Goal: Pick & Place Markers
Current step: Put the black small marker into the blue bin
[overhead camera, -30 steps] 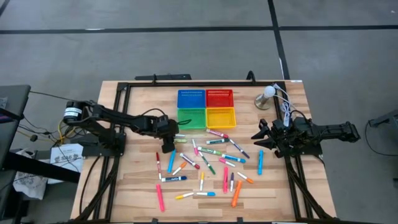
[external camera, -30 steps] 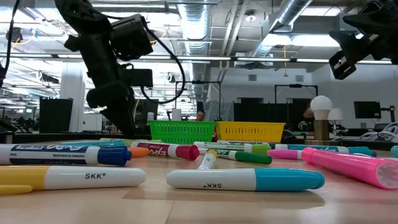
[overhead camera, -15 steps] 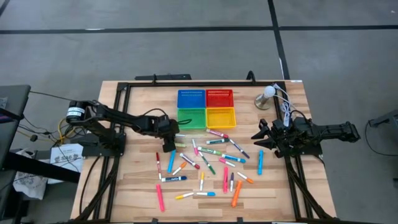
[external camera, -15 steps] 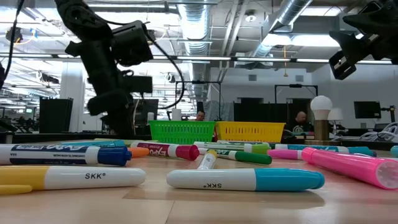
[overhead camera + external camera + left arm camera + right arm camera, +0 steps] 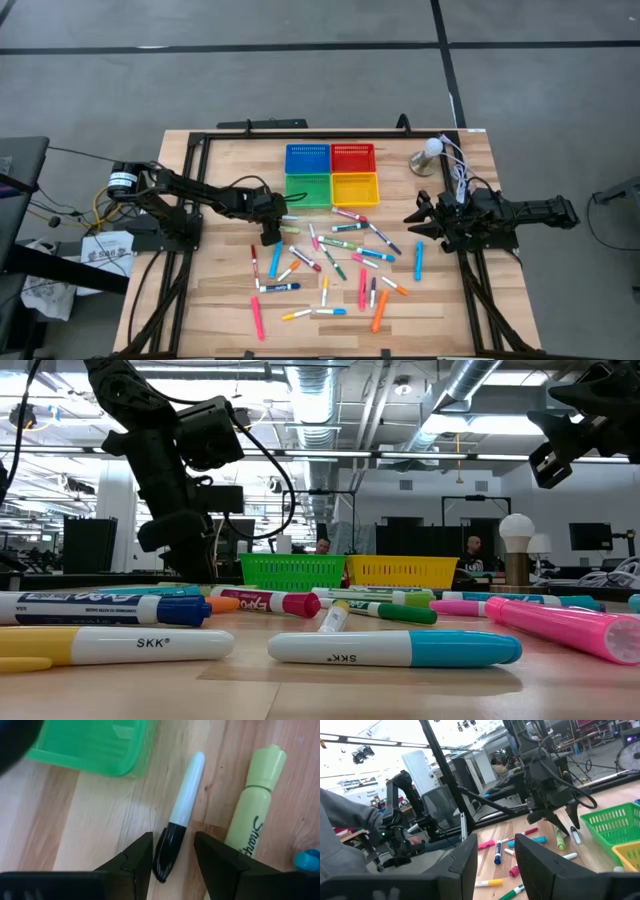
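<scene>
While left gripper [image 5: 172,855] straddles slim white marker [image 5: 179,815], green mesh basket [image 5: 95,745] beside.

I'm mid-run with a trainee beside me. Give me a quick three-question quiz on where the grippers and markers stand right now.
1. True or false: the right gripper hangs open with nothing in it, near the table's right edge.
2. Which basket is nearest the left gripper? A blue, B green, C red.
3. Fill in: the white-barrelled marker lying between the left gripper's open fingers has a ___ cap.

Key: 1 true; 2 B; 3 black.
</scene>
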Motion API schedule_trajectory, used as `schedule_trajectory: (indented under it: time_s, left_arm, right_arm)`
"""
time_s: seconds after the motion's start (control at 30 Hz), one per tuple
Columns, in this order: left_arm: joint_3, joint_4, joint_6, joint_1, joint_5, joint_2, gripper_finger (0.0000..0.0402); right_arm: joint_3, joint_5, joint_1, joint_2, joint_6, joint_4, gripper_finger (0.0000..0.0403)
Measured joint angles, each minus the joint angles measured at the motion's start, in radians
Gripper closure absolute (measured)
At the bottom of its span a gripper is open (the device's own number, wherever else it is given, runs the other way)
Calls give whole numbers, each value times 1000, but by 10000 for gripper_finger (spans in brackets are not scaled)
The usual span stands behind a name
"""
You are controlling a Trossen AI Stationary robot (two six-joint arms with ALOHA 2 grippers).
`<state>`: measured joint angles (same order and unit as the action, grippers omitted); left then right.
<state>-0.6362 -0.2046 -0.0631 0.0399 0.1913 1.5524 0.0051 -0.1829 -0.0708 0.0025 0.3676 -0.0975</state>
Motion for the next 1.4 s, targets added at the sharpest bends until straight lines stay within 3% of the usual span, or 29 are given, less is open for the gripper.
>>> schedule_trajectory:
  time_s: [0.6, 1.03, 1.4]
  left_arm:
    - [2, 47, 14, 0, 2, 3, 256]
    - [-1, 61, 2, 0, 6, -2, 383]
    - [1, -15, 6, -7, -111, -65, 397]
  right_arm:
    - [0, 1, 0, 0, 0, 0, 283]
    - [0, 1, 0, 0, 0, 0, 283]
    - [0, 1, 0, 0, 0, 0, 283]
